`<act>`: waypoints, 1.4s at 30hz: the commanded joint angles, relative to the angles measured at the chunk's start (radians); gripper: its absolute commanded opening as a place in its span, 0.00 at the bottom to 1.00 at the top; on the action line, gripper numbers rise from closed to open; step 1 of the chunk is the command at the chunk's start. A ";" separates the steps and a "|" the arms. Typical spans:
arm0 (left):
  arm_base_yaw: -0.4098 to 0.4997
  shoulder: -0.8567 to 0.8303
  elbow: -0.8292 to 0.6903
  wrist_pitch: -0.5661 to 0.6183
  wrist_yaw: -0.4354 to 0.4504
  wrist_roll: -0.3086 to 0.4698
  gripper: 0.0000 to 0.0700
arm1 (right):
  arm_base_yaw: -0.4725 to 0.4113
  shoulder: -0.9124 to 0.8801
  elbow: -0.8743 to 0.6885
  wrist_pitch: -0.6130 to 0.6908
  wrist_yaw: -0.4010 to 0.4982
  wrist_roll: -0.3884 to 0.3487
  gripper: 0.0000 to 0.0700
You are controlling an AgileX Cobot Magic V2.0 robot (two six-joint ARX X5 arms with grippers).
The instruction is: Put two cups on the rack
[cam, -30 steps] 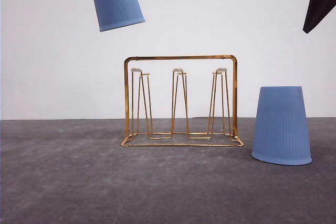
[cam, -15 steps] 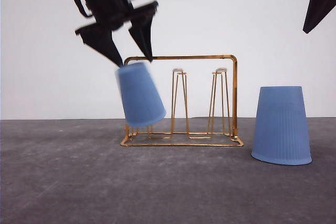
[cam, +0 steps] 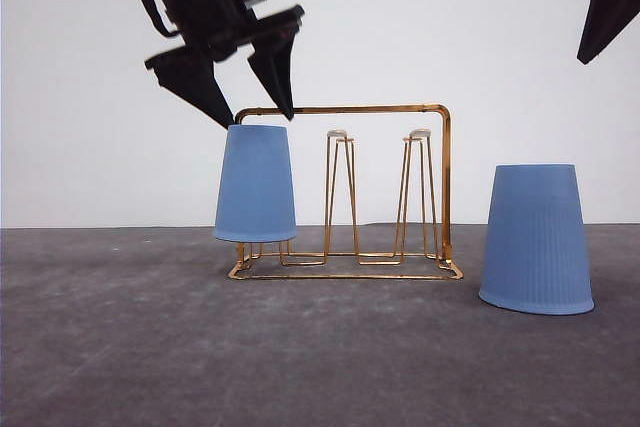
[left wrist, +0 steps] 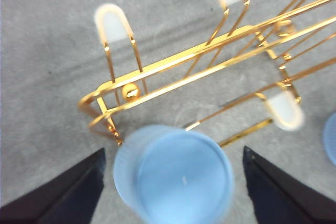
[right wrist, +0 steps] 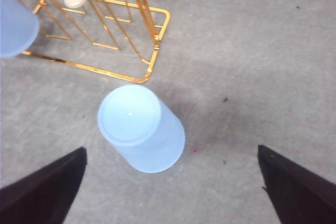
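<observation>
One light-blue ribbed cup (cam: pixel 256 184) hangs upside down over the left prongs of the gold wire rack (cam: pixel 344 195), its rim just above the rack's base. My left gripper (cam: pixel 246 99) hovers open right above it, fingers spread and clear of the cup (left wrist: pixel 175 174). The rack (left wrist: pixel 210 45) lies under that cup in the left wrist view. A second cup (cam: pixel 537 239) stands upside down on the table to the right of the rack. My right gripper (right wrist: pixel 170 182) is open high above this cup (right wrist: pixel 140 127), holding nothing.
The grey table (cam: pixel 320 357) runs wide in front of the rack. The middle prongs (cam: pixel 339 192) and right prongs (cam: pixel 419 192) carry nothing. A white wall stands behind.
The left gripper came down with the cup, let it go over the left prongs, and the cup went from tilted and blurred to hanging straight. The right arm and second cup stayed put.
</observation>
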 commanded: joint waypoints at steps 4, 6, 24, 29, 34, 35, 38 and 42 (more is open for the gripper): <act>-0.007 -0.111 0.034 -0.017 0.000 0.021 0.75 | 0.028 0.012 0.014 0.023 -0.052 -0.023 1.00; 0.002 -0.158 0.034 -0.054 0.000 0.038 0.74 | 0.051 0.020 0.014 0.040 -0.053 -0.022 1.00; 0.199 -0.447 -0.266 -0.246 -0.026 0.006 0.74 | 0.153 0.375 0.014 0.221 0.015 -0.022 1.00; 0.191 -0.547 -0.461 -0.197 -0.022 -0.039 0.74 | 0.153 0.435 0.014 0.227 0.033 -0.022 0.95; 0.185 -0.609 -0.546 -0.197 -0.022 -0.045 0.74 | 0.154 0.439 0.015 0.243 -0.011 -0.021 0.49; 0.185 -0.614 -0.547 -0.196 -0.022 -0.045 0.74 | 0.154 0.439 0.017 0.244 -0.024 -0.019 0.49; 0.185 -0.629 -0.548 -0.184 -0.022 -0.045 0.74 | 0.154 0.423 0.041 0.234 -0.035 -0.021 0.49; 0.185 -0.636 -0.548 -0.172 -0.022 -0.045 0.74 | 0.154 0.362 0.128 0.169 -0.036 -0.030 0.49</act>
